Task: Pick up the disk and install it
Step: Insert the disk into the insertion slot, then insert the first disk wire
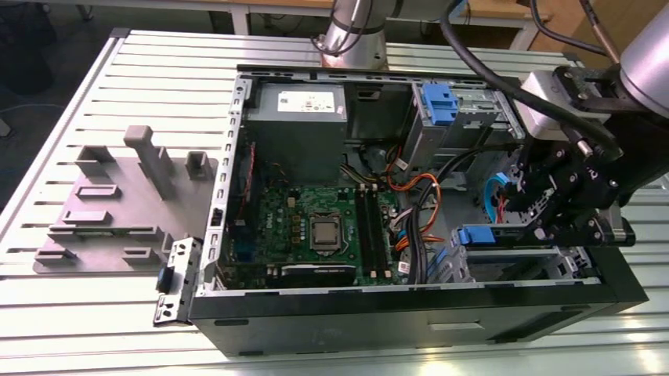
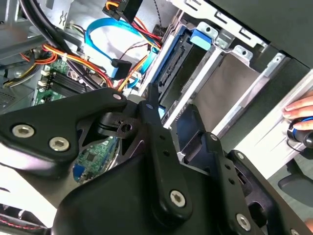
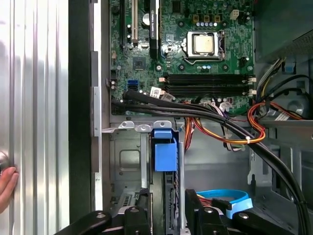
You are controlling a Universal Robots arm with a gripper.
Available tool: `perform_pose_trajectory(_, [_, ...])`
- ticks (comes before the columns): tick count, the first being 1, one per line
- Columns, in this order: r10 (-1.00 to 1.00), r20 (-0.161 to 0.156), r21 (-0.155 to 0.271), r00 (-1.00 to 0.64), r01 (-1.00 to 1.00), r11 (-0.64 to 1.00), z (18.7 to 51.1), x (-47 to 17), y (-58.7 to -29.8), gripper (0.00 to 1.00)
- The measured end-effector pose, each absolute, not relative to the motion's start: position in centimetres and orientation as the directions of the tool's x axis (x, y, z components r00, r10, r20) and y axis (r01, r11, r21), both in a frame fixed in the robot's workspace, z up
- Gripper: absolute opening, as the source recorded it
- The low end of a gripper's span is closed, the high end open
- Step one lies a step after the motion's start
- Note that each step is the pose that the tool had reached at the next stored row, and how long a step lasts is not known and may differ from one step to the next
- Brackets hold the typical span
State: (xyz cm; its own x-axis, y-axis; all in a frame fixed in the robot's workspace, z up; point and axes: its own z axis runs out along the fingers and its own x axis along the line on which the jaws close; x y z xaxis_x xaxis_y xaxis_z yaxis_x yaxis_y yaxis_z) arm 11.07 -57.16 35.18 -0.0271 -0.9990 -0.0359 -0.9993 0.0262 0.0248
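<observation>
The black fingers (image 3: 137, 218) of the gripper (image 3: 166, 215) straddle the disk (image 3: 165, 152) and stand at its two sides, partly open. The disk stands on edge in its blue carrier, slotted in the metal drive cage (image 3: 126, 161) at the 4 o'clock corner of the open computer case (image 1: 418, 317) in the exterior view. The motherboard (image 1: 313, 227) lies at 9 o'clock from the disk. Farther out, a hand (image 3: 7, 187) rests on the ribbed bench (image 1: 94, 329).
</observation>
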Motion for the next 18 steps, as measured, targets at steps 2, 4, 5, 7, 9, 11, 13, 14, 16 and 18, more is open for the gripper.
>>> perform_pose_trajectory(2, [-0.999, -0.036, 0.025, -0.025, -0.999, 0.024, 35.02, 11.07, -57.15, 0.42])
perform_pose_trajectory(4, [-0.999, -0.036, 0.025, -0.025, -0.999, 0.024, 35.03, 11.07, -57.16, 0.42])
perform_pose_trajectory(5, [-0.999, -0.036, 0.025, -0.025, -0.999, 0.024, 35.02, 11.07, -57.16, 0.42])
perform_pose_trajectory(7, [-0.999, -0.036, 0.025, -0.025, -0.999, 0.024, 35.07, 11.07, -57.16, 0.42])
perform_pose_trajectory(9, [-0.999, -0.036, 0.025, -0.025, -0.999, 0.024, 35.07, 11.07, -57.16, 0.42])
perform_pose_trajectory(11, [-0.999, -0.036, 0.025, -0.025, -0.999, 0.024, 35.07, 11.07, -57.16, 0.42])
perform_pose_trajectory(13, [-0.999, -0.036, 0.025, -0.025, -0.999, 0.024, 35.08, 11.07, -57.16, 0.42])
perform_pose_trajectory(14, [-0.999, -0.036, 0.025, -0.025, -0.999, 0.024, 35.08, 11.07, -57.16, 0.42])
perform_pose_trajectory(16, [-0.999, -0.036, 0.025, -0.025, -0.999, 0.024, 35.08, 11.07, -57.16, 0.42])
perform_pose_trajectory(18, [-0.999, -0.036, 0.025, -0.025, -0.999, 0.024, 35.16, 11.07, -57.16, 0.42])
